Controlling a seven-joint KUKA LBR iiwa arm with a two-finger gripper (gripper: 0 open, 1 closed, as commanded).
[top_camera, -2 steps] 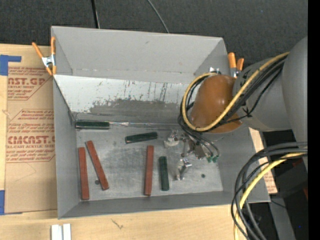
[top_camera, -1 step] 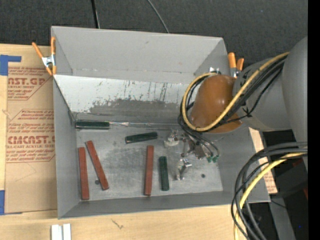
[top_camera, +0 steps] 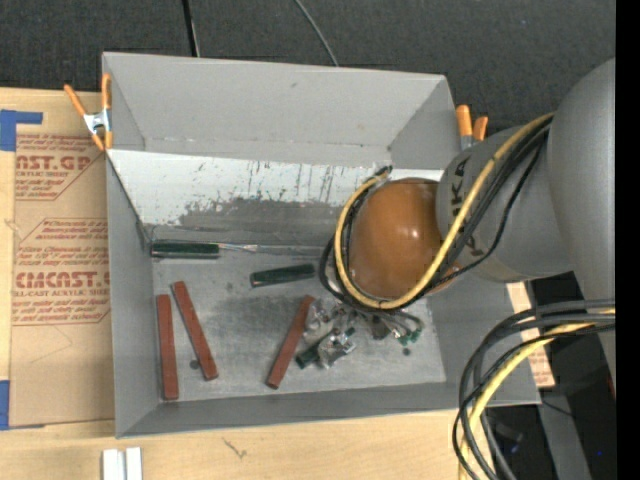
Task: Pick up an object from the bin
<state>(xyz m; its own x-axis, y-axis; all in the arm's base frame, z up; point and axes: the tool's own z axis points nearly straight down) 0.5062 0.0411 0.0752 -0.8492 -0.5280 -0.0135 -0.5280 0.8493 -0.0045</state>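
Near the bin's [top_camera: 270,98] right front, we are logging the gripper [top_camera: 335,341], its opening impossible to tell, beside a brown stick [top_camera: 288,346], possibly risking knocking it askew.

Loose items, left and centre.
Two red-brown sticks [top_camera: 166,348] [top_camera: 195,330] lie lower left, a green-handled screwdriver [top_camera: 200,251] above them, a dark green handle [top_camera: 283,276] at centre.

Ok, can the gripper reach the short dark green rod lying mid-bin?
Probably yes. The short dark green rod lies alone on the bin floor with nothing on it, just up-left of the gripper. Only a tilted reddish-brown stick lies nearby.
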